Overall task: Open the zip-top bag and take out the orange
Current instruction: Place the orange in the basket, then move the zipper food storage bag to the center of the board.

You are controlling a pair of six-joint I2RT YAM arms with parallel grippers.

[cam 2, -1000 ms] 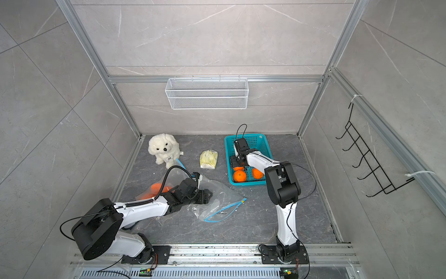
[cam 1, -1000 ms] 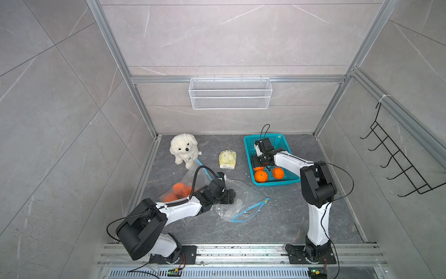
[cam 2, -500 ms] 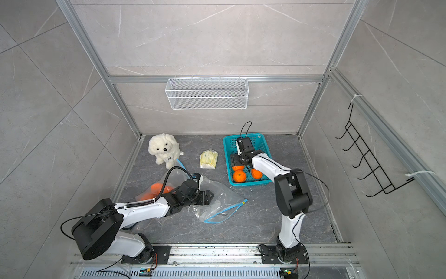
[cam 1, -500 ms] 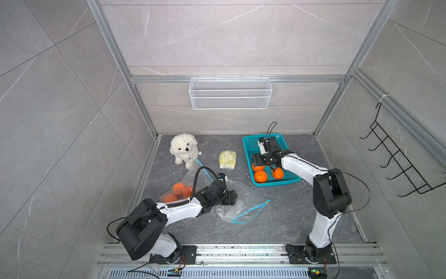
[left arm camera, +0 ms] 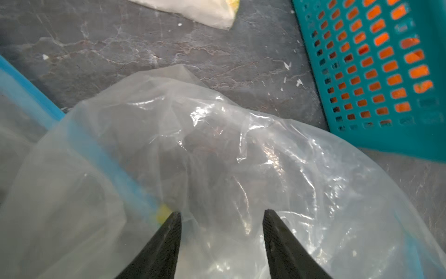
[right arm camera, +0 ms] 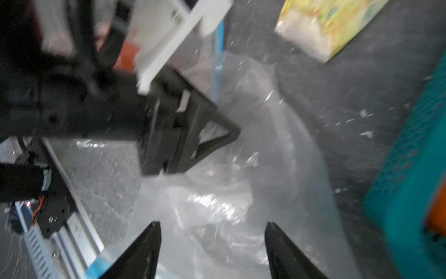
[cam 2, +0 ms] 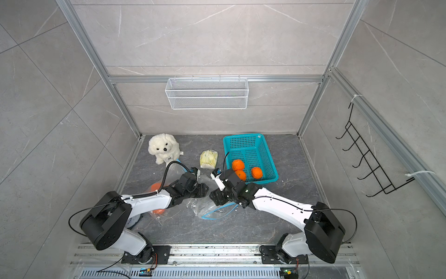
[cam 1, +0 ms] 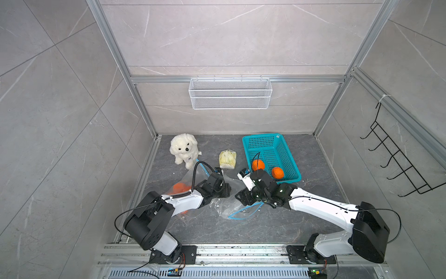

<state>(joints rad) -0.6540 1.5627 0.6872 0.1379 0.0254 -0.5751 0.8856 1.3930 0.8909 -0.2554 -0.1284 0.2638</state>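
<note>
A crumpled clear zip-top bag (cam 1: pixel 228 205) (cam 2: pixel 205 207) with a blue zip strip (left arm camera: pixel 108 154) lies mid-floor, and I see no fruit in it. A second clear bag (cam 1: pixel 193 175) lies under my left arm with oranges inside. My left gripper (cam 1: pixel 225 190) (left arm camera: pixel 222 215) is open, with bag film between its fingers. My right gripper (cam 1: pixel 242 195) (right arm camera: pixel 212 225) faces it from the right. It is open too and hovers over the same bag (right arm camera: pixel 241 181). The right wrist view is blurred.
A teal basket (cam 1: pixel 287 147) (left arm camera: pixel 386 135) at the back right holds three oranges (cam 2: pixel 256 172). A yellow snack packet (cam 1: pixel 227 159) and a white plush dog (cam 1: pixel 184 149) sit behind the bags. A wire shelf (cam 1: pixel 230 96) hangs on the back wall.
My right arm has swung from the basket down to the middle bag and now faces the left gripper. The left arm has barely moved.
</note>
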